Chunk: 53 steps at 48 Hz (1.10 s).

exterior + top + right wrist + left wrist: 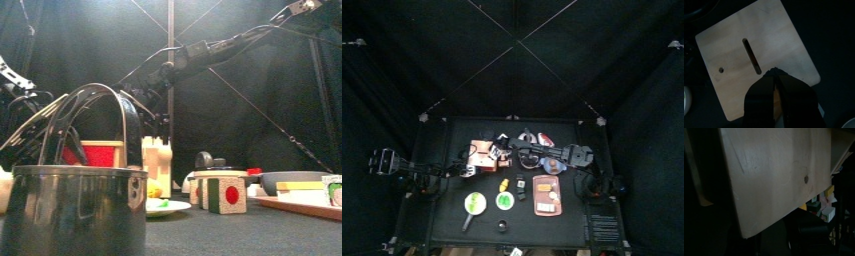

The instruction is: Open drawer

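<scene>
The drawer (480, 152), a small tan-pink cabinet, stands at the table's left middle. In the front view the drawer (104, 154) shows its reddish face behind a pot handle. My left gripper (460, 165) is right at its left side. In the left wrist view a pale wooden panel (771, 173) fills the picture and a dark jaw shows at the lower right. My right arm reaches across the middle. My right gripper (774, 72) is shut, its tip over a wooden panel (787, 40) of the cabinet, beside a narrow slot (748, 54).
A salmon oblong tray (545, 195) lies front right, a white plate with green food (476, 203) front left, and small yellow items (502, 185) between them. A metal pot (74, 205) with a raised handle stands at the front edge. A cream bottle (158, 160), a block (225, 193) and a bowl (287, 180) stand behind.
</scene>
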Tool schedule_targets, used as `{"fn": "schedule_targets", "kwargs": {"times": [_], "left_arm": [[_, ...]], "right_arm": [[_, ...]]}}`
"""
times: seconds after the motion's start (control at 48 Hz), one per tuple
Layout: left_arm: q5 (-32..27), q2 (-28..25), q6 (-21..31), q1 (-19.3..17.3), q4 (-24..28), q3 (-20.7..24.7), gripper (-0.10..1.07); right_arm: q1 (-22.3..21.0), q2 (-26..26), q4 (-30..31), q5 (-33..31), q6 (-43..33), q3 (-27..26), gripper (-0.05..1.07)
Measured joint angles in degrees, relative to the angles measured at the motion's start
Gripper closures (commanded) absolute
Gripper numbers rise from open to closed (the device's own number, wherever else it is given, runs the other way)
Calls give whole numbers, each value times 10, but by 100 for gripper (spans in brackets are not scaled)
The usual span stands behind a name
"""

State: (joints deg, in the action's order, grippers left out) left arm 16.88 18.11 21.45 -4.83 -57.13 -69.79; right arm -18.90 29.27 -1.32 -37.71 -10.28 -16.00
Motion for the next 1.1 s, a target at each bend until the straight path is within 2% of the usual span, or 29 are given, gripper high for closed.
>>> {"fn": "schedule_targets", "kwargs": {"times": [0.146,0.771,1.104], "left_arm": [[0,0,0,5,-3,0,45],[-7,3,1,98,-61,-1,45],[-60,16,1,107,-63,-1,45]], "right_arm": [[0,0,0,-3,0,-1,85],[0,-1,-2,-4,-1,-1,86],[0,0,-2,-5,-1,-1,86]]}}
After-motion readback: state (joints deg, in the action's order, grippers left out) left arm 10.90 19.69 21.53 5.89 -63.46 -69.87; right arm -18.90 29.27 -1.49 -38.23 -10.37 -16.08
